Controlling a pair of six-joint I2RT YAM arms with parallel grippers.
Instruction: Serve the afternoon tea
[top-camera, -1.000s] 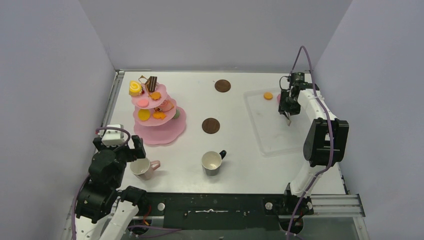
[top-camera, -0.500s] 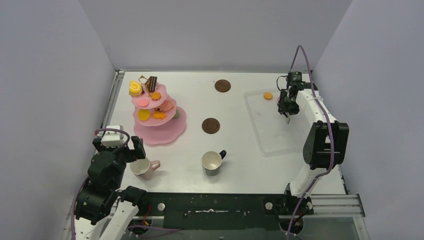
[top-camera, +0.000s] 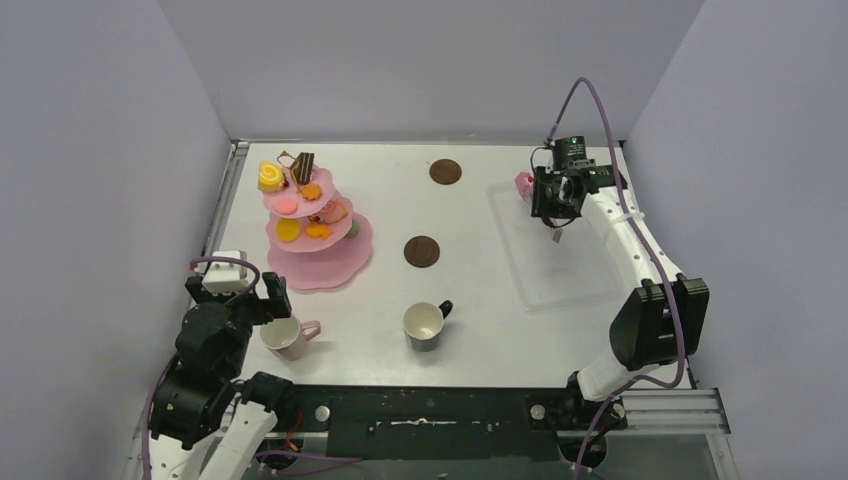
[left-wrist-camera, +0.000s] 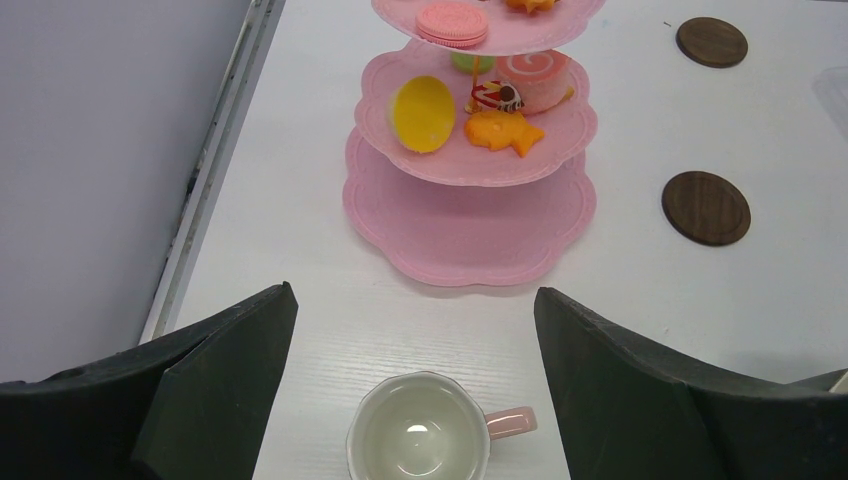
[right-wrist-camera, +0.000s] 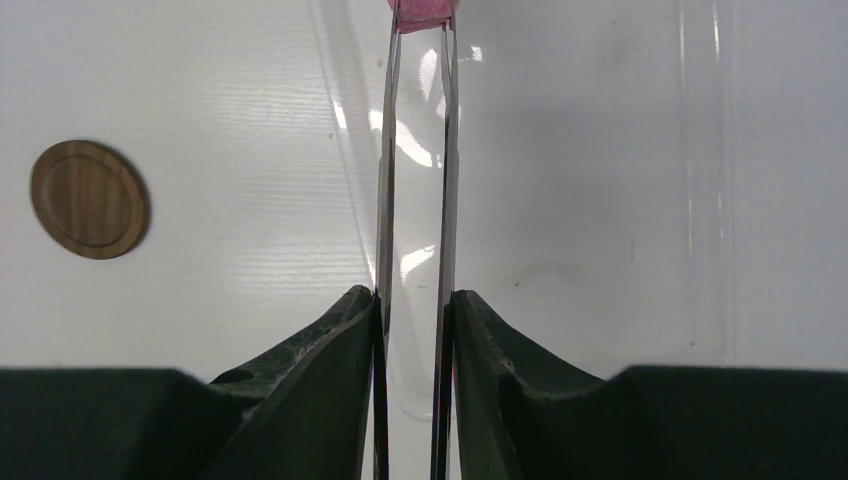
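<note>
White table (top-camera: 480, 290), greyish, perhaps lilac walls (top-camera: 430, 60)

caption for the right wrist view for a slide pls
Right gripper squeezing long metal tongs that pinch a pink pastry near the clear tray edge.

High rear camera overlooks the table (top-camera: 470, 290); both close wrist cameras see coasters (right-wrist-camera: 89, 199).

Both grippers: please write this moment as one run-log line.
right gripper: shut on metal tongs | tips: pinch pink pastry | left gripper: open by pink mug
</note>
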